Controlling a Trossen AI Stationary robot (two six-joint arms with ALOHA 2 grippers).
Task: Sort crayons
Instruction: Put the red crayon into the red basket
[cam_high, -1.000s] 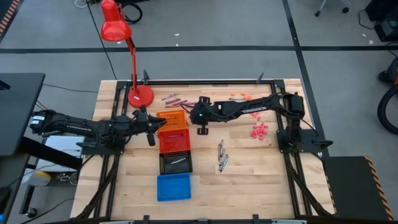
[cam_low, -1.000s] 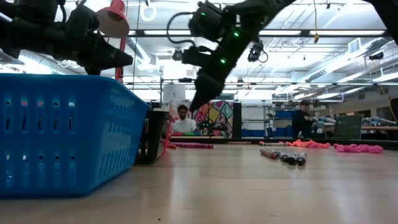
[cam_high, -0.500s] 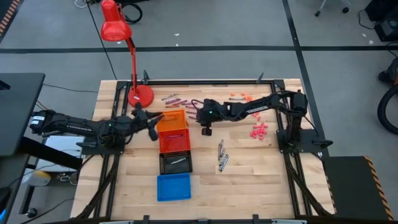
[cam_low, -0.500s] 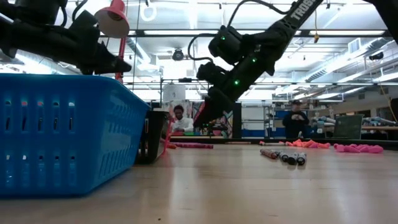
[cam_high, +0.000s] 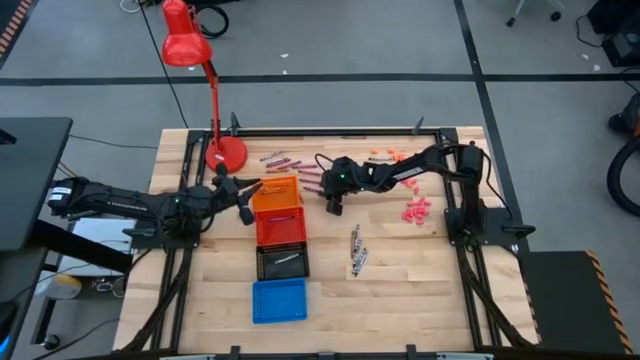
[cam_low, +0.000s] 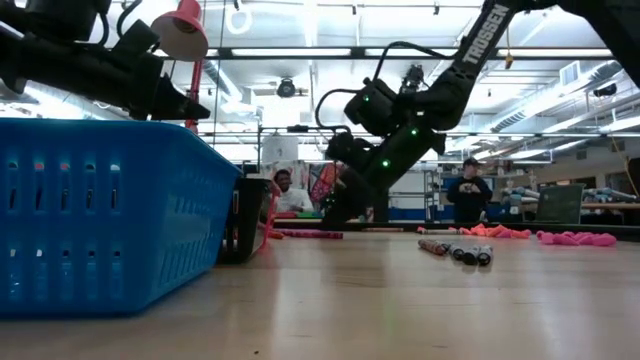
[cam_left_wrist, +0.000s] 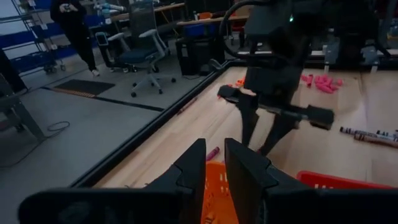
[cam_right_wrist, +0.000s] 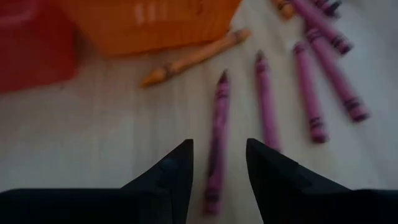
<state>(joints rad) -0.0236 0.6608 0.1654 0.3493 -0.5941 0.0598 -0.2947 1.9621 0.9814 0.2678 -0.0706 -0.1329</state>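
On the bench (cam_high: 200, 290), the left hand (cam_high: 243, 189) hovers at the far-left corner of the orange tray (cam_high: 276, 194), its fingers nearly together with only a thin gap and nothing visible between them. Behind it stands 1 red lamp (cam_high: 187, 45). 4 trays run in a column toward the near edge: the orange tray, then 1 red tray (cam_high: 281, 227), 1 black tray (cam_high: 282, 263) and 1 blue tray (cam_high: 279, 300).

Just right of the orange tray, the right hand (cam_right_wrist: 217, 163) is down close to the bench with its fingers spread, 1 purple crayon (cam_right_wrist: 215, 144) lying in the gap, untouched on either side. Beside it lie about 4 more purple crayons (cam_right_wrist: 267, 109), the far ones too cropped to count surely, and 1 orange crayon (cam_right_wrist: 194, 56) against the tray wall.

Farther right, 1 small cluster of dark crayons (cam_high: 356, 250) lies mid-bench, 1 pink pile (cam_high: 417, 209) sits near the right arm's base, and a few orange pieces (cam_high: 384, 154) lie toward the far edge.
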